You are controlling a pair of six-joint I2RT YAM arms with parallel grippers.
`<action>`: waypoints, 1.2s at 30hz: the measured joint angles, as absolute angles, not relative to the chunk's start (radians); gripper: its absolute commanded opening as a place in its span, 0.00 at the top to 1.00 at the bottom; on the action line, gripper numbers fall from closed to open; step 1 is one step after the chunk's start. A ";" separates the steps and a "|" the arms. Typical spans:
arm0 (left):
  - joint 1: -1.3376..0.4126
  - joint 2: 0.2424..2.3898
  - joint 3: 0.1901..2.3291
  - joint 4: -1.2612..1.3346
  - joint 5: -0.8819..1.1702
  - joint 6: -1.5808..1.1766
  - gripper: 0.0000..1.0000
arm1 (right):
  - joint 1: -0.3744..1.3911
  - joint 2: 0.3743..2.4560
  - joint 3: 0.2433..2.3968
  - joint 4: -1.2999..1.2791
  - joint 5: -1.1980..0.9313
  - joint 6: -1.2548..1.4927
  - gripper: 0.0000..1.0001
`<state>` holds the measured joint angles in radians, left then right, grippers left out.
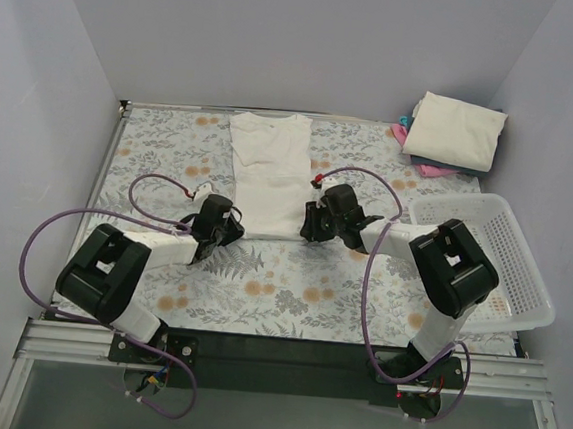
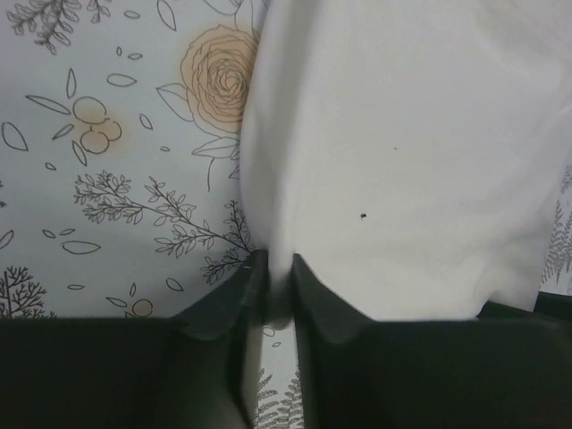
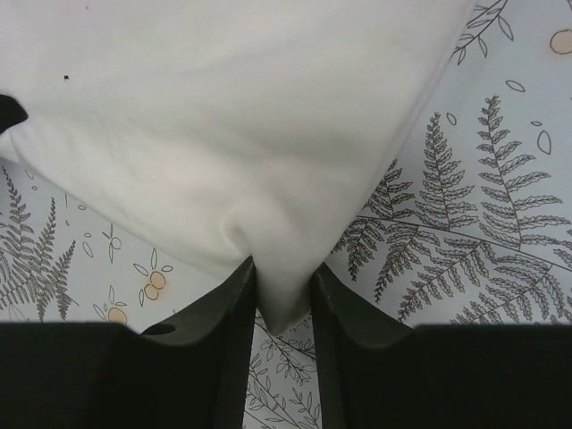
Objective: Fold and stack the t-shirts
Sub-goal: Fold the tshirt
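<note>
Far-right stack: cream folded shirt [image 1: 456,131] is covering the pink and blue shirts [image 1: 431,169], only edges showing, count n/a. White t-shirt [image 2: 402,179] is running off top of both wrist views; its dark specks [image 2: 363,215] are reading too small to ID.

A pale cloth [image 1: 290,287] printed with grey ferns, leaves and orange roses is spread over the table. A white plastic lattice basket [image 1: 516,265] is set at the right edge of this cloth, close to the right wall. The space is enclosed on three sides by plain pale walls [image 1: 311,46]. An aluminium rail [image 1: 60,341] is seen along the near edge.
</note>
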<state>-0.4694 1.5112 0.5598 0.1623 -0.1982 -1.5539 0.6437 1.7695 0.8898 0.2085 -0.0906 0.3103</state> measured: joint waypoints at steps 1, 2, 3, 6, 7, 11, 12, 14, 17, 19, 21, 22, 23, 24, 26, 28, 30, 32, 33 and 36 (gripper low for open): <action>-0.470 1.517 0.560 0.168 -0.197 -1.559 1.00 | 0.644 1.772 0.890 0.211 -0.094 0.311 0.83; -0.471 1.525 0.560 0.170 -0.194 -1.559 1.00 | 0.644 1.774 0.890 0.212 -0.097 0.310 0.89; -0.472 1.526 0.560 0.175 -0.193 -1.560 1.00 | 0.644 1.776 0.890 0.212 -0.101 0.310 0.94; -0.480 1.530 0.561 0.181 -0.201 -1.559 1.00 | 0.646 1.777 0.890 0.213 -0.105 0.314 0.99; -0.486 1.530 0.561 0.181 -0.205 -1.559 1.00 | 0.647 1.777 0.889 0.213 -0.104 0.313 0.99; -0.517 1.525 0.557 0.180 -0.229 -1.561 1.00 | 0.660 1.752 0.857 0.222 -0.096 0.312 0.99; -0.528 1.518 0.552 0.177 -0.231 -1.564 1.00 | 0.669 1.734 0.836 0.224 -0.089 0.312 0.99; -0.557 1.493 0.532 0.168 -0.233 -1.572 1.00 | 0.695 1.687 0.788 0.218 -0.076 0.315 0.99; -0.611 1.436 0.490 0.139 -0.236 -1.590 1.00 | 0.741 1.607 0.704 0.210 -0.056 0.326 0.99; -0.645 1.393 0.462 0.113 -0.236 -1.607 1.00 | 0.770 1.551 0.647 0.205 -0.046 0.343 0.99; -0.670 1.352 0.437 0.088 -0.235 -1.624 1.00 | 0.797 1.499 0.599 0.198 -0.031 0.365 0.99; -0.686 1.325 0.421 0.072 -0.235 -1.638 1.00 | 0.811 1.473 0.577 0.193 -0.025 0.376 0.99; -0.697 1.305 0.411 0.058 -0.234 -1.648 1.00 | 0.828 1.449 0.558 0.183 -0.018 0.392 0.99; -0.711 1.280 0.398 0.041 -0.234 -1.658 1.00 | 0.847 1.425 0.541 0.173 -0.005 0.405 0.99; -0.748 1.230 0.379 -0.006 -0.233 -1.684 1.00 | 0.886 1.380 0.515 0.142 0.009 0.435 0.99; -0.790 1.188 0.366 -0.053 -0.231 -1.711 1.00 | 0.926 1.335 0.491 0.108 0.024 0.467 0.99; -0.836 1.161 0.363 -0.094 -0.229 -1.739 1.00 | 0.960 1.289 0.472 0.064 0.035 0.498 0.99; -0.874 1.147 0.363 -0.121 -0.228 -1.763 1.00 | 0.984 1.241 0.457 0.012 0.050 0.525 0.99; -0.888 1.143 0.363 -0.131 -0.228 -1.772 1.00 | 0.992 1.216 0.452 -0.015 0.057 0.533 0.99; -0.904 1.140 0.381 -0.168 -0.235 -1.778 1.00 | 0.997 1.151 0.451 -0.079 0.095 0.547 0.99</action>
